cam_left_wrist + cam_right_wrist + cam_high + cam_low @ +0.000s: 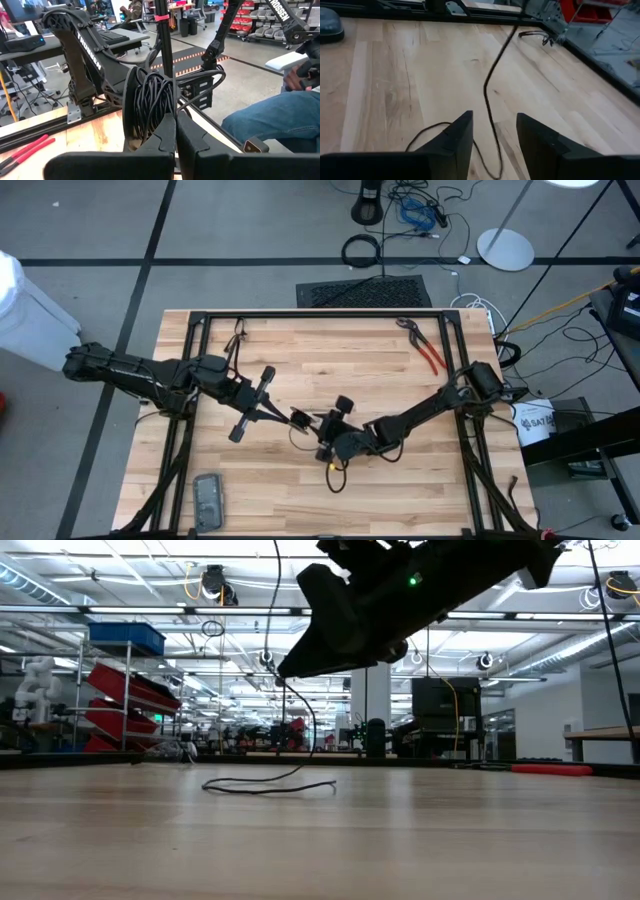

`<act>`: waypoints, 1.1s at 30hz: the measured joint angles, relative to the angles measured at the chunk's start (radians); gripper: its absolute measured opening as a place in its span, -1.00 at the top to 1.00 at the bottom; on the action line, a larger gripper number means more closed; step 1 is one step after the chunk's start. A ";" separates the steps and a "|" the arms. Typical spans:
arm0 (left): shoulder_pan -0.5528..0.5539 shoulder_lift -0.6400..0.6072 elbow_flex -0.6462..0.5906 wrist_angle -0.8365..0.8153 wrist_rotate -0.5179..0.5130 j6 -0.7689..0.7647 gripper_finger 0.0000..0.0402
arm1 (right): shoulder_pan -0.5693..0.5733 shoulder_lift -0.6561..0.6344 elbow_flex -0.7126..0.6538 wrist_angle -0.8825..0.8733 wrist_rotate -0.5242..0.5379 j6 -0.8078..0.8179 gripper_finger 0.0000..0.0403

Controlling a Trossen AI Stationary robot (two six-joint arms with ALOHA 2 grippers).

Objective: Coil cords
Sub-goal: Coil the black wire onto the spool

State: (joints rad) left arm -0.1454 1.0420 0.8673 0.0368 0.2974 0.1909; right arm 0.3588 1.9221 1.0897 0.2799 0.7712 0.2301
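The black cord is wound into a coil of several turns (pixel 150 95), and my left gripper (pixel 175 125) is shut on its spool above the middle of the table (pixel 297 418). From the coil a loose strand (pixel 305 725) hangs down, and its tail lies on the wood in a flat loop (pixel 270 786). My right gripper (pixel 492 135), just right of the left one (pixel 328 448), is open and slants down. The loose strand (pixel 487 95) runs between its fingers. I cannot tell whether it touches them. My left gripper pinches the thin rim of the coil's spool between its two fingers. The fingers come about level from the table's left. The coil stands upright in front of them, clear of the table, while its loose strand trails slack down to the wood.
Red-handled pliers (pixel 428 350) lie at the far right. A flat dark device (pixel 208 500) sits near the front left corner. Black frame rails (pixel 320 313) border the tabletop. A seated person's leg (pixel 280 120) shows beyond the table's edge.
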 joint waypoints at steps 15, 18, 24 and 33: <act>0.000 0.000 0.000 0.000 0.000 0.007 0.99 | -0.009 0.005 0.000 -0.030 0.022 0.005 0.33; 0.000 0.000 0.000 -0.001 -0.001 0.007 0.99 | -0.020 0.014 0.000 -0.035 -0.001 0.006 0.34; 0.000 0.000 0.000 0.000 -0.001 0.008 0.99 | -0.026 0.028 0.000 -0.024 -0.010 0.010 0.42; 0.000 0.000 0.000 0.000 -0.003 0.008 0.99 | -0.033 0.028 0.000 -0.015 -0.049 -0.003 0.79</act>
State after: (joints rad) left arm -0.1455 1.0420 0.8673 0.0364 0.2940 0.1986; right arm 0.3260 1.9503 1.0897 0.2648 0.7223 0.2272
